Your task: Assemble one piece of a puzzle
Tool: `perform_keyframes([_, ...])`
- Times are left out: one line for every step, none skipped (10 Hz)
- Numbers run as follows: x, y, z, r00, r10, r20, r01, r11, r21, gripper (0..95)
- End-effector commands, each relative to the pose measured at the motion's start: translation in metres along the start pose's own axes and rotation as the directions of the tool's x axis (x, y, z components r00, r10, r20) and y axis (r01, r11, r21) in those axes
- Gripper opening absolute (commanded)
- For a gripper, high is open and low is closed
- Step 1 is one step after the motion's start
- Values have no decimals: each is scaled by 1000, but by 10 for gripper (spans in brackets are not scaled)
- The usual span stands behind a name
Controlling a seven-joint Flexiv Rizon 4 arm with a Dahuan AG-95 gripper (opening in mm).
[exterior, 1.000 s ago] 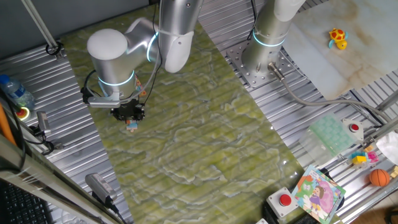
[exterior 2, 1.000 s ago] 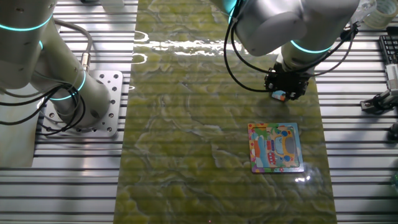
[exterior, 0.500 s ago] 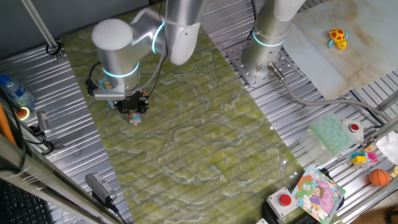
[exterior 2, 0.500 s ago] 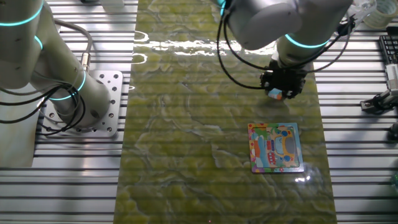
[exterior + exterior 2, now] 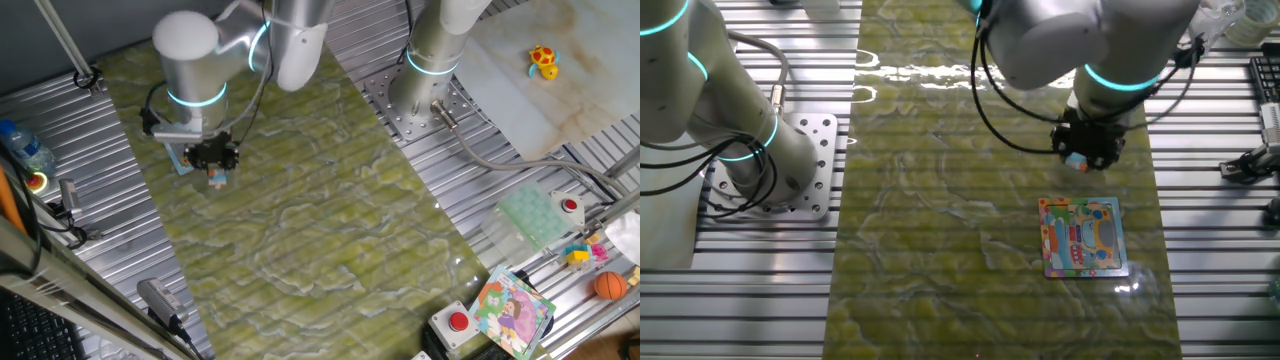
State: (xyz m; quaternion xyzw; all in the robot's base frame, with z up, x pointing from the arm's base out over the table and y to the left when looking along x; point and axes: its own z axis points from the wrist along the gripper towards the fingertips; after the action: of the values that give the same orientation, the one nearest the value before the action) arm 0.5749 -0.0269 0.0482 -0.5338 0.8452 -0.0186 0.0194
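Note:
My gripper (image 5: 1083, 157) is shut on the piece (image 5: 1076, 161), a tiny tan and bluish bit held between the fingertips just above the green mat. The puzzle (image 5: 1083, 236), a small square board with a light-blue border and a red and yellow cartoon picture, lies flat on the mat just below the gripper in this view. In the one fixed view the gripper (image 5: 215, 166) holds the piece (image 5: 217, 179), and only a light-blue corner of the puzzle (image 5: 180, 160) shows from behind the arm.
A second arm's base (image 5: 755, 150) stands on the metal table beside the mat. A larger colourful board with a purple figure (image 5: 512, 308), a red button (image 5: 458, 322), an orange ball (image 5: 609, 286) and a yellow toy (image 5: 543, 60) lie off the mat.
The gripper has moved across the mat with the piece still in it, closer to the puzzle. The puzzle has not moved.

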Motion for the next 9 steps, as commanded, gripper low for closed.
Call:
perform_keyframes([12, -4, -6, 1000, 18, -8, -18, 1000, -6, 0])
perform_keyframes([18, -4, -7, 999, 40, -10, -40, 999, -6, 0])
perform_keyframes([28, -1, -8, 995, 103, -11, -103, 995, -3, 0])
perform_keyframes([38, 1, -9, 986, 168, -17, -168, 986, 5, 0])
perform_keyframes([49, 2, -12, 974, 223, -32, -222, 975, 23, 0])
perform_keyframes([54, 1, -13, 970, 239, -39, -238, 971, 29, 0])
perform_keyframes([67, -2, -15, 957, 287, -40, -286, 958, 38, 0])
perform_keyframes([76, -6, -11, 944, 329, -26, -328, 944, 29, 0])
perform_keyframes([85, -10, -7, 926, 378, -20, -377, 926, 26, 0])
